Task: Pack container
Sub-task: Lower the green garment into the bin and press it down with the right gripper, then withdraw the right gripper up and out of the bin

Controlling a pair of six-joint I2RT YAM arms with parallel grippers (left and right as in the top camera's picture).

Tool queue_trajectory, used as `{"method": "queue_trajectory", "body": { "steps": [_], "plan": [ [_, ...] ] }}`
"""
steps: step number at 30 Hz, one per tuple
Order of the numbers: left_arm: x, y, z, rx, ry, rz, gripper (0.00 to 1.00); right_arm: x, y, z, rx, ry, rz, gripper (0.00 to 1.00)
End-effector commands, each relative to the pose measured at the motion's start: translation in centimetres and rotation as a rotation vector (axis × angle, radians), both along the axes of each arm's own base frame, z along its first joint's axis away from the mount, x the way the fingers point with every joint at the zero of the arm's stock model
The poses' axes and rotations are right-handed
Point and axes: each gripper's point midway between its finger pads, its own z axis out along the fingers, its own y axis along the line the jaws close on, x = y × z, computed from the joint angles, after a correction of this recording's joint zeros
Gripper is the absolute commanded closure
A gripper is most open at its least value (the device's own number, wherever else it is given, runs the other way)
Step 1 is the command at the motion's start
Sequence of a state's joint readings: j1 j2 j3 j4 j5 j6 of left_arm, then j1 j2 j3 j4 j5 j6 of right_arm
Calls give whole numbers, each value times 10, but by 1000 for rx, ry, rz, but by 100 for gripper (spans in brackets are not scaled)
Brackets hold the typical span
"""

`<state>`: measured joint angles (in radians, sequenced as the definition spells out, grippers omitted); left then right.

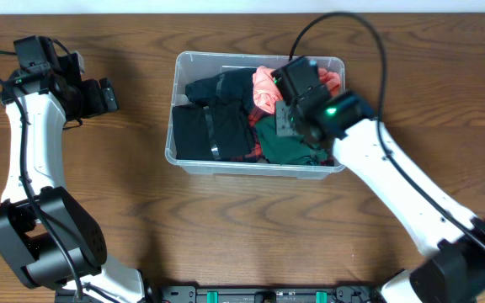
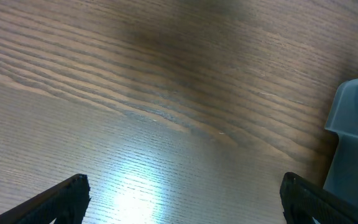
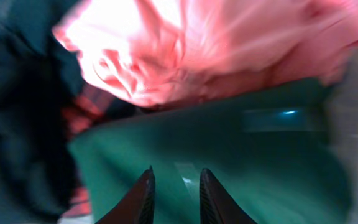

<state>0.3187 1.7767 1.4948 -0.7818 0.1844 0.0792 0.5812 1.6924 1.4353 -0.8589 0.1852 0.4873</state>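
The container (image 1: 259,169), a clear plastic tub, stands at the table's middle and holds folded black clothes (image 1: 209,126), a pink garment (image 1: 266,88) and a green garment (image 1: 280,145). My right gripper (image 1: 291,118) is above the tub's right half. In the right wrist view its fingers (image 3: 175,177) are close together, empty above the green garment (image 3: 260,155), with the pink garment (image 3: 197,50) just beyond. My left gripper (image 1: 108,94) is wide open and empty over bare table left of the tub (image 2: 182,199). The tub's corner (image 2: 356,137) shows in the left wrist view.
A red-and-dark plaid piece (image 3: 82,112) shows between the black clothes (image 3: 17,112) and the green garment. The wooden table (image 1: 226,227) lies in front of the tub. A black cable (image 1: 343,25) arcs over the tub's far right corner.
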Motion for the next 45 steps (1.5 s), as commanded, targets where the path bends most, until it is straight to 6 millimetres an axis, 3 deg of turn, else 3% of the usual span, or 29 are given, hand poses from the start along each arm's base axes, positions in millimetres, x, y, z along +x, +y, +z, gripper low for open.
{"method": "queue_trajectory", "body": {
  "steps": [1,4,6,8,11,15,19,22,26,29,36,39,45],
  "plan": [
    [0,-1,-3,-6,6,-9,2,-14,2,-46,-11,109,33,78],
    [0,-1,-3,-6,6,-9,2,-18,-1,-73,-39,154,31,78],
    [0,-1,-3,-6,6,-9,2,-17,-1,-79,-46,164,32,78],
    [0,-1,-3,-6,6,-9,2,-15,0,-78,-44,153,36,80],
    [0,-1,-3,-5,6,-9,2,-8,3,-56,-18,101,38,80],
    [0,-1,-3,-6,6,-9,2,6,4,7,24,-43,34,73],
    [0,-1,-3,-5,6,-9,2,14,-9,86,53,-216,6,44],
    [0,-1,-3,-5,6,-9,2,19,-37,138,62,-339,-60,26],
    [0,-1,-3,-6,6,-9,2,24,-87,170,52,-425,-177,11],
    [0,-1,-3,-6,6,-9,2,29,-129,170,13,-421,-267,1],
    [0,-1,-3,-5,6,-9,2,32,-216,146,-76,-330,-480,1],
    [0,-1,-3,-5,6,-9,2,28,-232,134,-84,-277,-520,1],
    [0,-1,-3,-5,6,-9,2,20,-239,120,-98,-210,-532,1]
  ]
}}
